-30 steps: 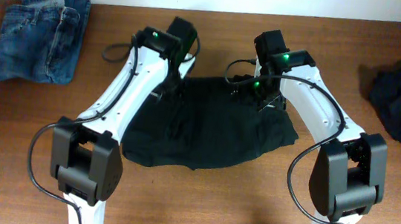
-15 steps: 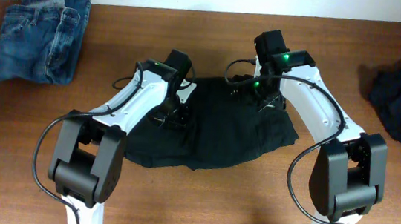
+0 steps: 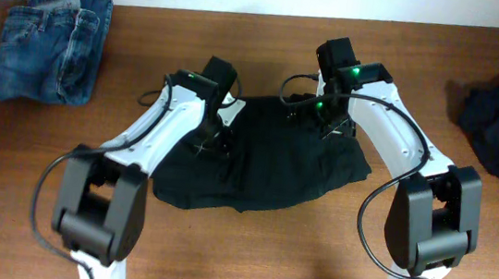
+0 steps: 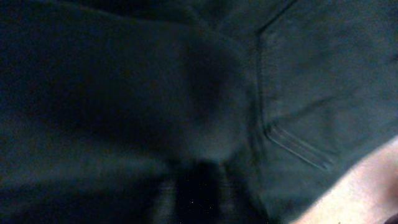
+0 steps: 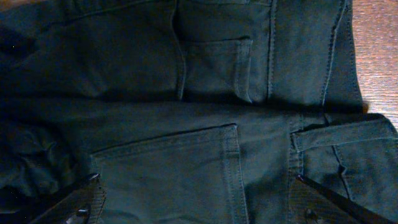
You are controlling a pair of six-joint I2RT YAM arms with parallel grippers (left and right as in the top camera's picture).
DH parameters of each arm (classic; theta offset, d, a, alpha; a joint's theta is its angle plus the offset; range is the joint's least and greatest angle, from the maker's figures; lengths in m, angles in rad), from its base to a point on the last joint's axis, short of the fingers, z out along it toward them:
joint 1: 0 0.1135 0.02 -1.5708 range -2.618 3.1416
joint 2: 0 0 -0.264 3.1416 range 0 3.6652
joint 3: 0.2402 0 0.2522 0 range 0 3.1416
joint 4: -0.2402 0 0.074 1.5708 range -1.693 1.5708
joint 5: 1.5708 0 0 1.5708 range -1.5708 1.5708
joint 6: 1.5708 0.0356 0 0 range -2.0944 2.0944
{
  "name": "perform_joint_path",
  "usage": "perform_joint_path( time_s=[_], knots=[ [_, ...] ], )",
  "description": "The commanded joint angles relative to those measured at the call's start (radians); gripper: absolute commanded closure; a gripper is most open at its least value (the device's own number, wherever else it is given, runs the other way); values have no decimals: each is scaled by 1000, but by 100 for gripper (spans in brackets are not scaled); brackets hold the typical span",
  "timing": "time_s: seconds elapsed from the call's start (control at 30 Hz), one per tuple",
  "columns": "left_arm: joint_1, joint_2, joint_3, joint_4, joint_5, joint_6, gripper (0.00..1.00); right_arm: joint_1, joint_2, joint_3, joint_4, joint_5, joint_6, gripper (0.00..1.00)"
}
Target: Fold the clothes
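Black clothes (image 5: 186, 124) fill my sight, a stitched pocket (image 5: 168, 168) just ahead. My right gripper (image 5: 198, 208) hangs spread wide above them, table (image 5: 378, 46) top right

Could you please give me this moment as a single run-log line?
black trousers: spread mid-table | left jaws: over cloth, state unclear | right jaws: open over back pocket | jeans: folded, far left

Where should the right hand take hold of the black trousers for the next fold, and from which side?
Its right edge, near the far corner, coming straight down. The trousers lie flat in thin layers and that edge ends on bare table, so a finger can probably slip under. The open right hand hangs close by.
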Motion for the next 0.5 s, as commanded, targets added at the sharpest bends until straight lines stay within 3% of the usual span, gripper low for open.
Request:
perform_joint_path(
  time_s=[0.0, 0.07, 0.17, 0.37, 0.47],
  knots=[
    [0, -143, 40, -5, -97, 35, 46, -1, 8, -5, -2, 12, 9, 1],
    [16, -192, 40, -10, -182, 35, 22, -1, 8, -5, -2, 12, 9, 1],
    [74, -204, 40, -21, -209, 35, 1, -1, 8, -5, -3, 12, 9, 1],
    [235, -178, 39, -35, -194, 38, 1, -1, 8, -5, -6, 12, 9, 1],
    [300, -160, 38, -22, -46, 123, 1, -1, 8, -5, -1, 12, 9, 1]
  ],
)
